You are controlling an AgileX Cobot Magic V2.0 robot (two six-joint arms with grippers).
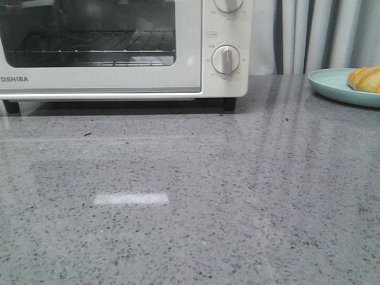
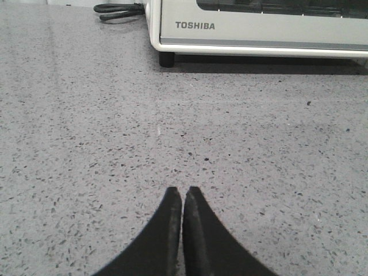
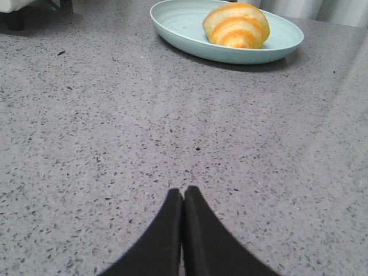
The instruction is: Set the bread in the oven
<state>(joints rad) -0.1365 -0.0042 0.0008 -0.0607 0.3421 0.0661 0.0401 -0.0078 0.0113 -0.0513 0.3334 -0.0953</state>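
Front view: one cream oven (image 1: 119, 47) lettered TOSHIBA, door shut, two dials showing, at far left of the grey speckled tabletop (image 1: 190, 208); one bread (image 1: 365, 79) on one pale-blue plate (image 1: 332, 86) at far right; left gripper (image 2: 182, 198) and right gripper (image 3: 183, 196) fingers closed, empty.

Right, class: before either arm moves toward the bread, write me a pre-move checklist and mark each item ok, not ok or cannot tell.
1. Oven door open for loading: not ok, it is shut.
2. Bread reachable and unobstructed: ok, it lies alone on the plate.
3. Right end effector open for a grasp: not ok, fingers are together.
4. Left end effector open to take the door: not ok, also shut.
5. Rack free of other items: ok as far as the window shows.
6. Door handle located: cannot tell, out of frame.
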